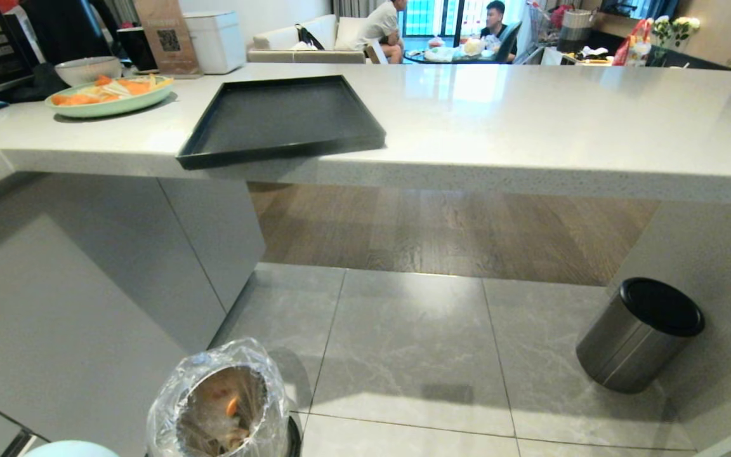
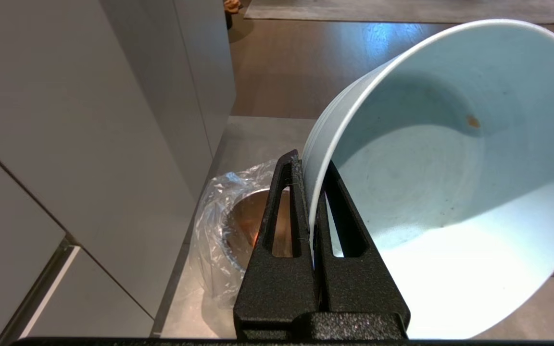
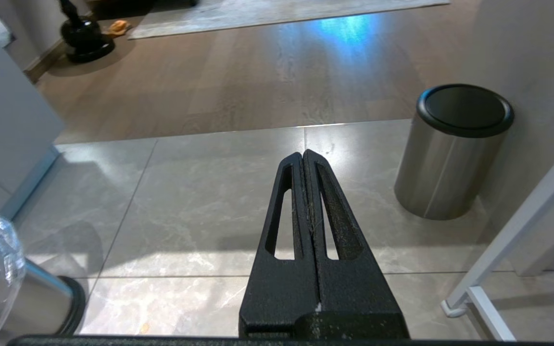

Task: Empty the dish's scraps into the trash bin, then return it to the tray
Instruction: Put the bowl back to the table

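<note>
Leftmost on the counter point(image 1: 530, 127) sits a green plate point(image 1: 110, 101) of orange slices, with a greyish bowl point(image 1: 88, 68) just behind it. Beside these, toward the middle, lies the black tray point(image 1: 280, 120), bare, its near corner jutting past the counter's edge. Down on the tiled floor point(image 1: 416, 343), low at the left, stands the bin point(image 1: 219, 406), its crinkled clear bag folded over the rim; orange and yellow scraps point(image 1: 231, 406) lie inside it. Just beside the bin, the left gripper point(image 2: 311, 192) pinches the rim of the pale-blue dish point(image 2: 450, 182), one finger outside the wall and one inside. The dish is tipped steeply on its side, its mouth toward the wrist camera, and its inside is nearly clean, bearing only one small orange speck high on the wall. Only a sliver of the dish peeks into the head view's lower edge. Further right, the right gripper point(image 3: 304, 158) hangs over the bare floor with its fingers pressed together, gripping nothing. Rightmost, a steel bin with a black lid point(image 1: 641, 336) stands against the counter's support. Beyond the counter, two people point(image 1: 441, 28) sit at a table.
</note>
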